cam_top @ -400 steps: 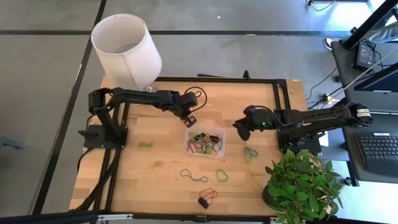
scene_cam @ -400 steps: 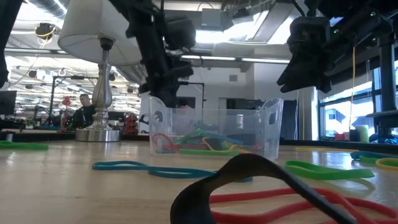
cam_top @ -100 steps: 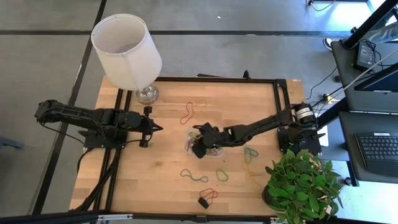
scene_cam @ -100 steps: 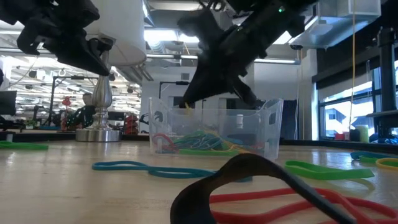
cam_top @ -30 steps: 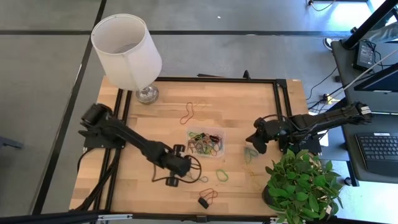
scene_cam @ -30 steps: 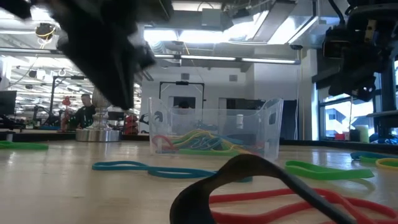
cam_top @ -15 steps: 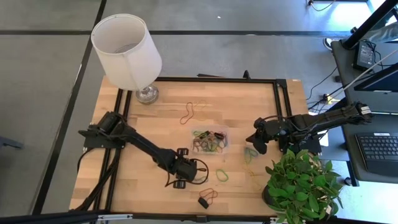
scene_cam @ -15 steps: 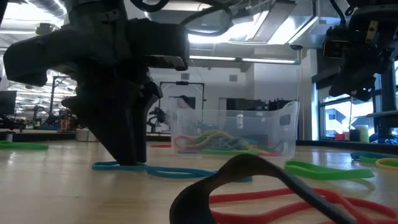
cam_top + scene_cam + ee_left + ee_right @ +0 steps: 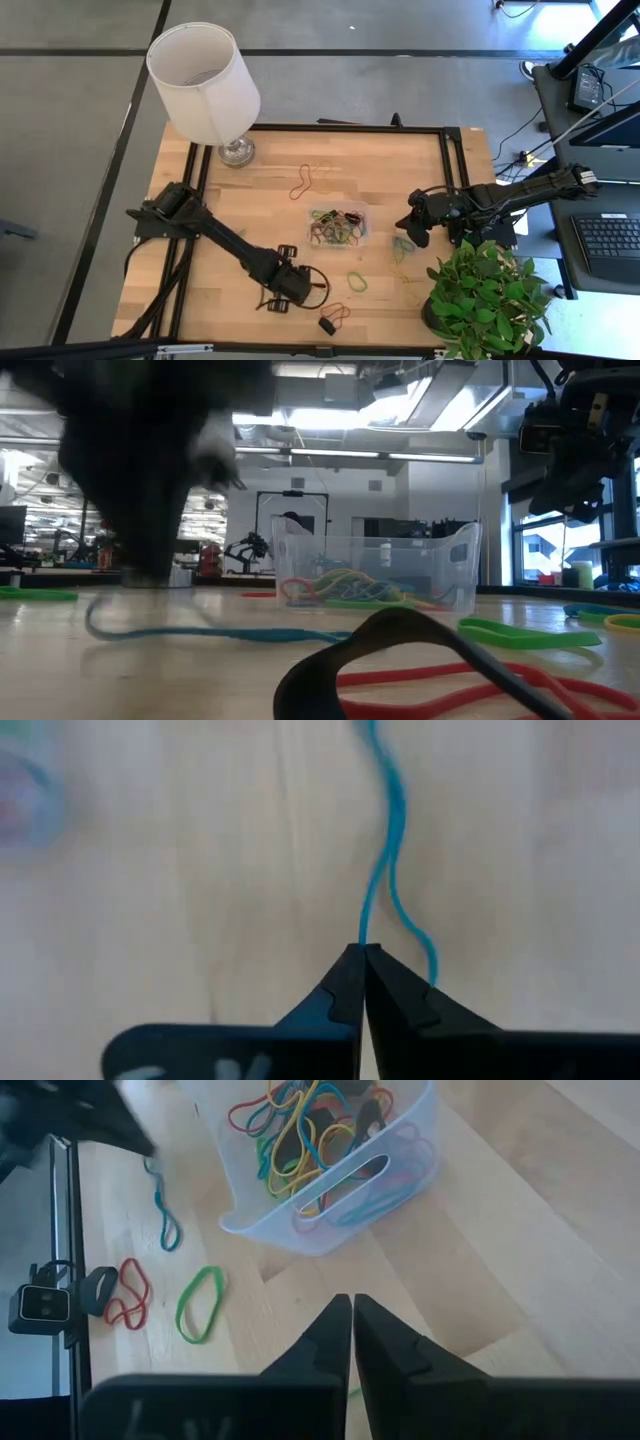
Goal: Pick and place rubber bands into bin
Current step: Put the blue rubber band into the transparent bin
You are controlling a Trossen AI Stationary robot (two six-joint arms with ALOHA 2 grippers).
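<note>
Bin (image 9: 337, 227): one clear plastic tub, sitting near the table's centre and holding a tangle of rubber bands (image 9: 300, 1125) in yellow, red, green, blue and black, too knotted to count.

Loose bands on the table (image 9: 400, 170): one blue band (image 9: 385, 870), lying at about 7 o'clock from the bin and being pinched at one end by the left gripper (image 9: 362, 960), whose fingers are pressed together on it; one green band (image 9: 357, 282) at 5 o'clock; one red band (image 9: 302, 182) at 11 o'clock; one red and one black band (image 9: 333, 317) near the front edge; a few more beside the right gripper.

Right gripper (image 9: 412, 229): hanging at 3 o'clock from the bin, fingers closed together and carrying nothing.

Other items: one white lamp (image 9: 204, 84), one potted plant (image 9: 484, 300).

No legible writing.
</note>
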